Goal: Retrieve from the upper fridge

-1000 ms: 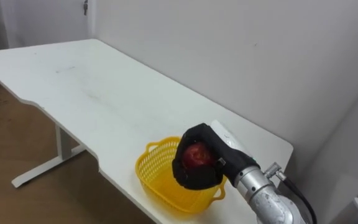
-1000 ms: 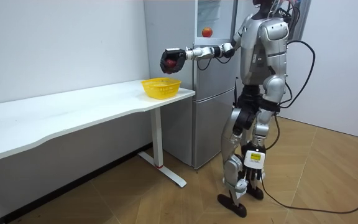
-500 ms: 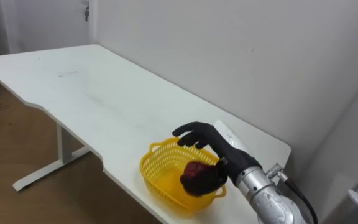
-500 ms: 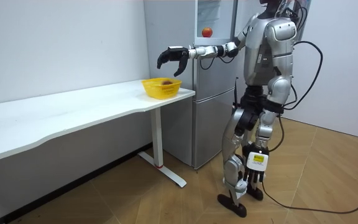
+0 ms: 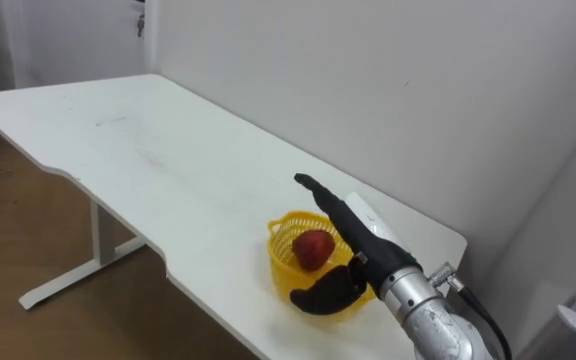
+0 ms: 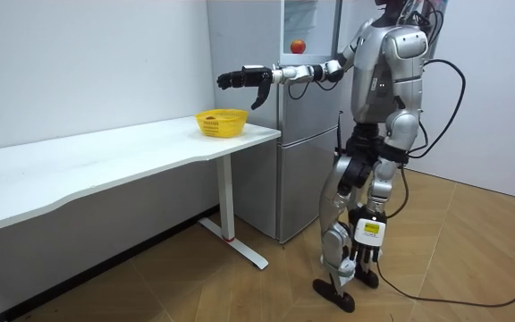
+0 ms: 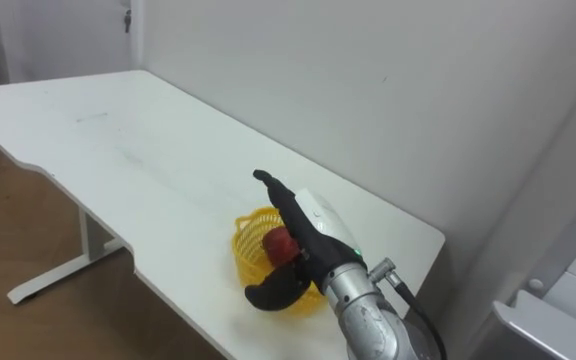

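Observation:
A red apple lies in the yellow basket near the table's end. My right hand hovers just above and beside the basket, open, with fingers stretched over it and the thumb spread below; it holds nothing. The room view has the same right hand held out above the basket while I stand in front of the fridge. My left hand hangs by my hip.
The long white table runs along the wall toward the room view's left. A red round thing shows on the fridge's upper part. Wooden floor lies around me.
My right hand has opened and let the apple drop into the basket. The basket has slid a little toward the wall.

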{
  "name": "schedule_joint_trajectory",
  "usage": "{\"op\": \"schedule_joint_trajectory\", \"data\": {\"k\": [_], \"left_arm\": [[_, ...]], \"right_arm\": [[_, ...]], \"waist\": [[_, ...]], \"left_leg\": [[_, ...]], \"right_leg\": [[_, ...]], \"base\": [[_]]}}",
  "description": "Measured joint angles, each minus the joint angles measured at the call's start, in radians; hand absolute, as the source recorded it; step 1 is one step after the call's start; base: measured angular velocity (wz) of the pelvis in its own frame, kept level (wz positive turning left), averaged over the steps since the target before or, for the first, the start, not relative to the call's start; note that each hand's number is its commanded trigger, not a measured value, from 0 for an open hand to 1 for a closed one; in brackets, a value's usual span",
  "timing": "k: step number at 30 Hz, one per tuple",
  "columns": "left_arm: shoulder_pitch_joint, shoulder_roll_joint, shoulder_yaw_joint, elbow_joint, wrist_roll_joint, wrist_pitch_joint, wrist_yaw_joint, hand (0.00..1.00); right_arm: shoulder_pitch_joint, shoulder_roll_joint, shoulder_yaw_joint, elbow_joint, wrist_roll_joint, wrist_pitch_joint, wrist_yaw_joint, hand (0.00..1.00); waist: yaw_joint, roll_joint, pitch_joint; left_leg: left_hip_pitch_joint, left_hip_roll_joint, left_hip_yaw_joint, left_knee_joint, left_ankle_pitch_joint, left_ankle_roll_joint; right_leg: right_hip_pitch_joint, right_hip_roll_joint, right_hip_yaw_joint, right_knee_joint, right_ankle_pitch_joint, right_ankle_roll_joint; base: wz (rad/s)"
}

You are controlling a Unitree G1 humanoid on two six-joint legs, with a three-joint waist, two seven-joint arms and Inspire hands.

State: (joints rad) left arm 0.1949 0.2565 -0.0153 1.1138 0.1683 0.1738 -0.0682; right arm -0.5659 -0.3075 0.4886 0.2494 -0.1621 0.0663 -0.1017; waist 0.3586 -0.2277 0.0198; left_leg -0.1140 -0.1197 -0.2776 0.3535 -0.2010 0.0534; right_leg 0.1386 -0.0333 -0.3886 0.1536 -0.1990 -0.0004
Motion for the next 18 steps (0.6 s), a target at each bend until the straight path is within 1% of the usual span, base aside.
{"op": "schedule_joint_trajectory", "data": {"k": [18], "left_arm": [[0.006,0.000,-0.001,-0.001,0.000,0.000,0.000,0.00]], "right_arm": [[0.000,0.000,0.000,0.000,-0.001,0.000,0.000,0.00]], "waist": [[-0.003,0.000,0.0001]], "left_leg": [[0.002,0.000,0.000,0.002,0.000,0.000]], "right_leg": [[0.003,0.000,0.000,0.000,0.000,0.000]], "base": [[0.00]]}}
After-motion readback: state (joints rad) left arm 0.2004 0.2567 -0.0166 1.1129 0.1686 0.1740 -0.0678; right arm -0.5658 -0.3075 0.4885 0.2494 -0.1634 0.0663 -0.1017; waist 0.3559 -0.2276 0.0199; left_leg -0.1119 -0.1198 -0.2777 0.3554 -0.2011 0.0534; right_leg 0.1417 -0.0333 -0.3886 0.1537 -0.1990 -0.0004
